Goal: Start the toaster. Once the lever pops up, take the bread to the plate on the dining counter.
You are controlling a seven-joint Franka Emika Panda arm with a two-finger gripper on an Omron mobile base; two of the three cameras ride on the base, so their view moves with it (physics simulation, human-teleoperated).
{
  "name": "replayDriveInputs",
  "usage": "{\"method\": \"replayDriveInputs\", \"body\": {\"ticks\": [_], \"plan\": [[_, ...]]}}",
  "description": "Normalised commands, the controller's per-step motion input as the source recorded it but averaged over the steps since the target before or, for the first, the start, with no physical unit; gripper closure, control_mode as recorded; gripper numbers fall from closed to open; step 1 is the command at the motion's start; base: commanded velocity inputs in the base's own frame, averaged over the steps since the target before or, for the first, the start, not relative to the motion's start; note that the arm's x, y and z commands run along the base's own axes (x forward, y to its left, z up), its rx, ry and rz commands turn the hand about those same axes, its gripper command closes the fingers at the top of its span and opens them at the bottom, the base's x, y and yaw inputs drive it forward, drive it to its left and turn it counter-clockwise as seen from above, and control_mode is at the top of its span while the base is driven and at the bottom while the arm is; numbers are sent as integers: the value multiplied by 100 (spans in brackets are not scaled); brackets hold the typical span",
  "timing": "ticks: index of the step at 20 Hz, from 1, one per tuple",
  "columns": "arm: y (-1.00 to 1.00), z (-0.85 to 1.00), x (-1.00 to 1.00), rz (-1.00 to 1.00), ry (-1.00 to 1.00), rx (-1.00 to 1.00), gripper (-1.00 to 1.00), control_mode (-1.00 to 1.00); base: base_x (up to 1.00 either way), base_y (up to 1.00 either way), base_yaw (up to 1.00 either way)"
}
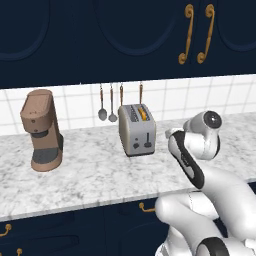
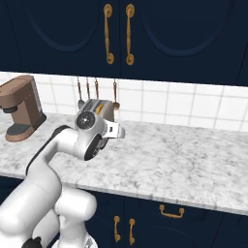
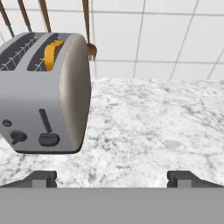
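Observation:
The silver-grey toaster [image 1: 137, 131] [image 3: 41, 94] stands on the marble worktop against the tiled wall. The bread [image 1: 143, 114] [image 3: 52, 54] sits in its right-hand slot, with just the orange crust poking out. On the front face, the black lever [image 3: 49, 139] [image 1: 148, 145] rests at the low end of its slot, beside the round knob [image 3: 17, 136]. My gripper [image 3: 113, 179] is open with nothing between its fingertips [image 3: 41, 178]. It hovers in front of the toaster and to its right, not touching it. The plate and the dining counter are out of view.
A brown coffee machine [image 1: 41, 131] [image 2: 22, 107] stands at the left of the worktop [image 1: 95, 175]. Spoons and ladles [image 1: 111, 102] hang on the backsplash behind the toaster. Navy wall cabinets with gold handles [image 1: 197, 35] hang overhead. Bare marble stretches to the toaster's right.

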Motion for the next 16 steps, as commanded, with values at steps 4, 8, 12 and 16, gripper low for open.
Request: {"method": "replayDriveInputs", "body": {"ticks": [4, 8, 12, 16], "plan": [[-70, 0, -13, -6, -6, 0, -100, -100, 0, 0, 0], [-37, 0, 2, 0, -5, 0, -100, -100, 0, 0, 0], [-6, 0, 8, 0, 0, 0, -100, -100, 0, 0, 0], [0, 0, 5, 0, 0, 0, -100, -100, 0, 0, 0]]}}
